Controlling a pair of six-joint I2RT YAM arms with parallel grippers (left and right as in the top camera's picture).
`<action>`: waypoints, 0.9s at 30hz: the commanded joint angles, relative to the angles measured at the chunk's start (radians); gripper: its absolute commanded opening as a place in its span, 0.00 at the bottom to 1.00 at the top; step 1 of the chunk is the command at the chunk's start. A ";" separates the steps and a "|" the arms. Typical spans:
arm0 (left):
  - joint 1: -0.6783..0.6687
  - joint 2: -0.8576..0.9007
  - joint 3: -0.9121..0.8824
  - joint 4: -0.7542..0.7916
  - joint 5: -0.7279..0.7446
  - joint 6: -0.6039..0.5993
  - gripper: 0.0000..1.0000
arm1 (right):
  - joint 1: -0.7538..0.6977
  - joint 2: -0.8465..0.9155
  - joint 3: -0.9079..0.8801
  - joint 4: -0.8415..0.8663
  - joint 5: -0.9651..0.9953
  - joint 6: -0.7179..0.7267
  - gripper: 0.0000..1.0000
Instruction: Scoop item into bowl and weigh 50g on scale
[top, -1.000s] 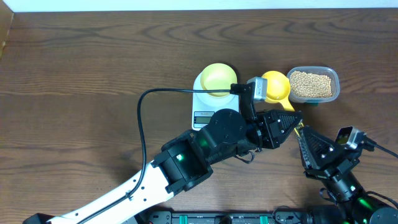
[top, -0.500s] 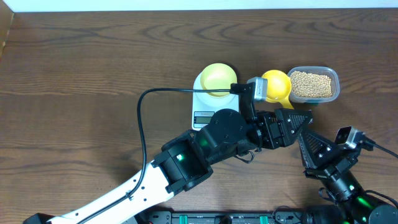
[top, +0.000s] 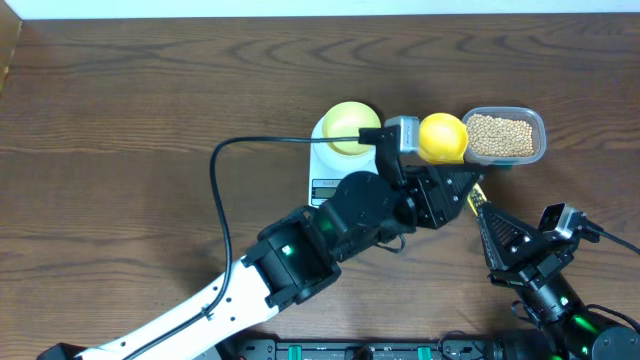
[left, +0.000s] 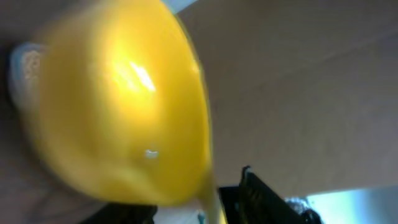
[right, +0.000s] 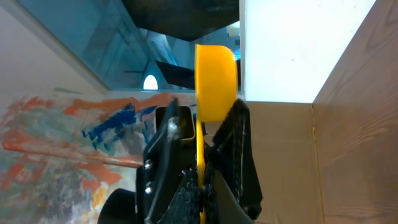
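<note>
white kitchen scale as landmark. pale yellow bowl sits on its far half. bright yellow scoop just right of scale, between bowl and clear tub. soybeans heaped in tub, further right of scale. right gripper, right of scale and nearer, clamped on scoop's thin handle; scoop head edge-on in right wrist view. left gripper just right of scale, on near side of scoop; spread or closed, cannot tell. left wrist view blurred, mostly scoop.
</note>
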 joint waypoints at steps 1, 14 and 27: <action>0.020 0.006 -0.002 0.002 -0.023 0.017 0.40 | 0.000 0.000 0.009 0.000 0.013 -0.013 0.01; 0.022 0.006 -0.002 0.003 -0.023 0.017 0.27 | 0.000 0.000 0.009 0.000 0.018 -0.013 0.02; 0.022 0.006 -0.002 0.004 -0.023 0.006 0.08 | 0.000 0.000 0.009 0.000 0.007 -0.013 0.02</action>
